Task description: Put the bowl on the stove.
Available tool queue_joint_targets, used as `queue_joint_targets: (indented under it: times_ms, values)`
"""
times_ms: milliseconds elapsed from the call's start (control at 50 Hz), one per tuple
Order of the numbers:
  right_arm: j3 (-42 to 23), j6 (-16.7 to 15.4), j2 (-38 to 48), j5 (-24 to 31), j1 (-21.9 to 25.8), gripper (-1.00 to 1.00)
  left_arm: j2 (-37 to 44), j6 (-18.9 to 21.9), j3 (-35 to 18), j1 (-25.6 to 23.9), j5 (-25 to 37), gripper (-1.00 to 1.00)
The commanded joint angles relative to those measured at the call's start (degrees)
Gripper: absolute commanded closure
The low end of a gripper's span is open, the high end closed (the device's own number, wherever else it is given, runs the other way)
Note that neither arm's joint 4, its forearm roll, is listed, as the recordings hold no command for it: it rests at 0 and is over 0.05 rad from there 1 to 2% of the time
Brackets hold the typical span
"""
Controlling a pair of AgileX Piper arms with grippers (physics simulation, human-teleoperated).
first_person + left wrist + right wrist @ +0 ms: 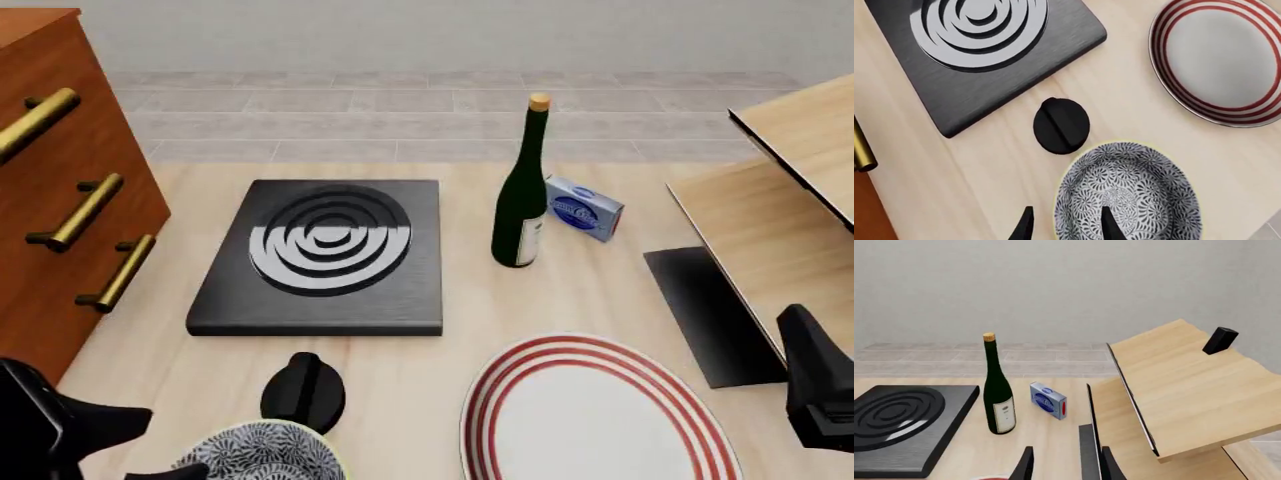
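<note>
The bowl (1131,197), blue-and-white patterned, rests on the table at the near left edge of the front view (260,455). My left gripper (1066,227) is open over the bowl's rim, one finger outside the wall and the other inside it, neither pressed against it. The stove (320,255) is a black slab with silver rings lying farther back on the left; in the left wrist view the stove (981,45) shows beyond the bowl. My right gripper (1066,467) is open and empty at the table's near right, far from the bowl.
A small black knob (304,390) sits between bowl and stove. A red-ringed plate (601,415) lies near centre-right. A green bottle (521,190) and blue box (583,208) stand behind it. A drawer cabinet (67,190) is at left, a tilted wooden shelf (787,200) at right.
</note>
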Motion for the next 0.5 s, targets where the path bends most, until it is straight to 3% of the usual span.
queue_joint_targets:
  times_ms: [20, 500]
  values:
    - [0.00, 0.01, 0.00, 0.00, -0.01, -1.00, 0.98, 0.46, 1.02, -0.10, -1.78, -1.00]
    - [0.00, 0.00, 0.00, 0.00, -0.01, -1.00, 4.50, 0.85, 4.38, 1.32, -6.83, -1.00]
